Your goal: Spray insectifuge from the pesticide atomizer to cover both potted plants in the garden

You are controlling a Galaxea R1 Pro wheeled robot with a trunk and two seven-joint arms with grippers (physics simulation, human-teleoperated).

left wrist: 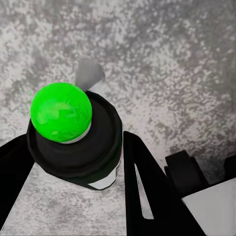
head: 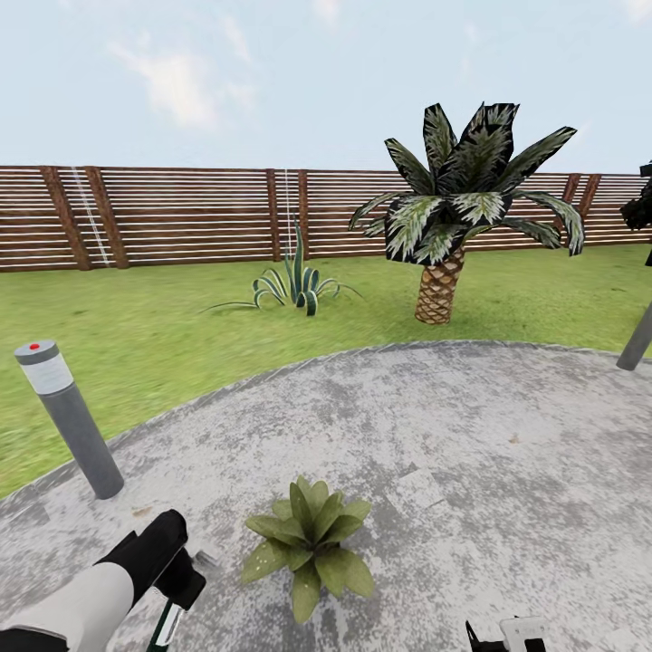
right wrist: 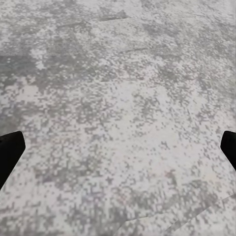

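Observation:
My left gripper [left wrist: 73, 164] is shut on the pesticide atomizer [left wrist: 73, 142]. Its black head with a bright green spot sits between the two black fingers [left wrist: 147, 189]. In the head view the left gripper [head: 177, 589] is low at the left, with the bottle's dark green body [head: 167, 627] below it. A potted plant [head: 308, 543], a low rosette of broad green leaves, stands on the patio just right of that gripper. My right gripper [right wrist: 118, 152] is open over bare paving, and part of it [head: 507, 636] shows at the head view's bottom edge.
A grey bollard [head: 71, 421] stands at the patio's left edge and another [head: 637, 340] at the right. On the lawn [head: 136, 335] are a spiky striped plant [head: 294, 285] and a palm [head: 448, 226]. A slatted wooden fence [head: 181, 217] runs behind.

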